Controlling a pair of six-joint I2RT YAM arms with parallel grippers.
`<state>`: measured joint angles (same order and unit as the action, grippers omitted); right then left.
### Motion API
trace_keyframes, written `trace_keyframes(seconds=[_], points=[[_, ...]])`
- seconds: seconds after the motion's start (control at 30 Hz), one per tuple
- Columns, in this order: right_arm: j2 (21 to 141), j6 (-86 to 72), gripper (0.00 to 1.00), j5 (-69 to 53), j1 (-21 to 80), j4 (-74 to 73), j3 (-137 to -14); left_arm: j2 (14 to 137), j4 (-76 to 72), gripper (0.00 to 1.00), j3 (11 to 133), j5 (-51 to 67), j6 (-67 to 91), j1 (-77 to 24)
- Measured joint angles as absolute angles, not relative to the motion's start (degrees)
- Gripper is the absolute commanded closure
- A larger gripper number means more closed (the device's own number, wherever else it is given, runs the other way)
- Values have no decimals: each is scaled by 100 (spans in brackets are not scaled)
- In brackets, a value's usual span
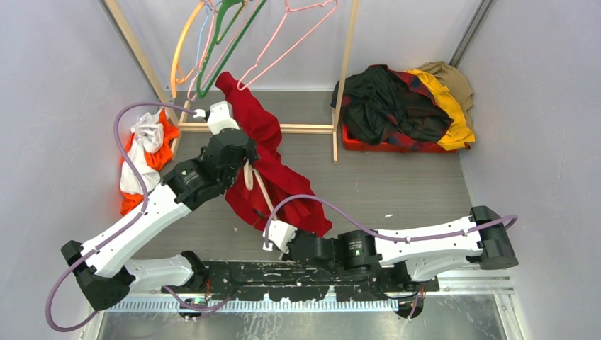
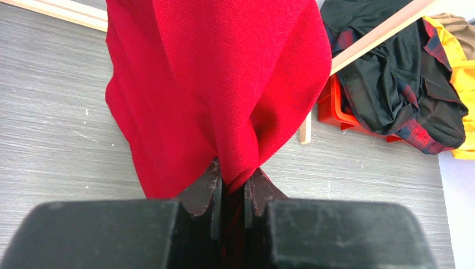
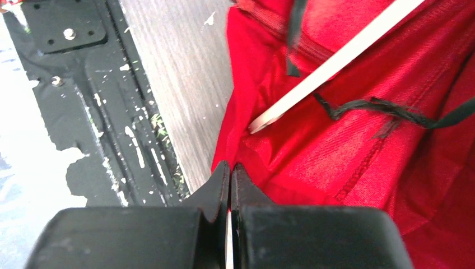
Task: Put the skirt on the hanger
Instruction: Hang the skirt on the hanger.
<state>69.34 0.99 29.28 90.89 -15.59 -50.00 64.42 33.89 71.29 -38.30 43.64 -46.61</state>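
Left jaws clamp a fold of skirt [image 2: 224, 84].

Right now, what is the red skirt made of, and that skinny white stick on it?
The skirt looks like soft matte cloth outside, with a fine grainy weave and loose folds; its inside face looks like shinier satin lining. The hanger is a smooth, flat cream strip, stiff and straight: probably plastic, maybe painted wood.

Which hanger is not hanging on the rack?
The cream hanger, resting on the red skirt; the orange hanger, green hanger and pink hanger hang from the rack.
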Motion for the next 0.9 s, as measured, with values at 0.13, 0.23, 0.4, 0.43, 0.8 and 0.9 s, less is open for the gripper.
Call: trace_keyframes(seconds=[0.13, 0.23, 0.4, 0.43, 0.8, 0.9], points=[[6934, -23, 98, 2648, 9198, -2034, -5240, 6445, 3459, 100, 7179, -3830, 4324, -4661], [6934, -106, 99, 2290, 9209, -2392, -5677, 6449, 3474, 100, 7244, -3828, 4281, -4665], [6932, -276, 99, 1789, 9209, -2773, -6486, 6455, 3454, 100, 7443, -3806, 4176, -4676], [6932, -325, 99, 1728, 9209, -2895, -6667, 6453, 3450, 100, 7472, -3804, 4163, -4676], [7008, -1194, 99, 1525, 8178, -4045, -8315, 6451, 3308, 100, 7671, -3774, 4084, -4598], [7057, -1302, 99, 1291, 7804, -4209, -8602, 6449, 3280, 100, 7900, -3806, 3994, -4563]])
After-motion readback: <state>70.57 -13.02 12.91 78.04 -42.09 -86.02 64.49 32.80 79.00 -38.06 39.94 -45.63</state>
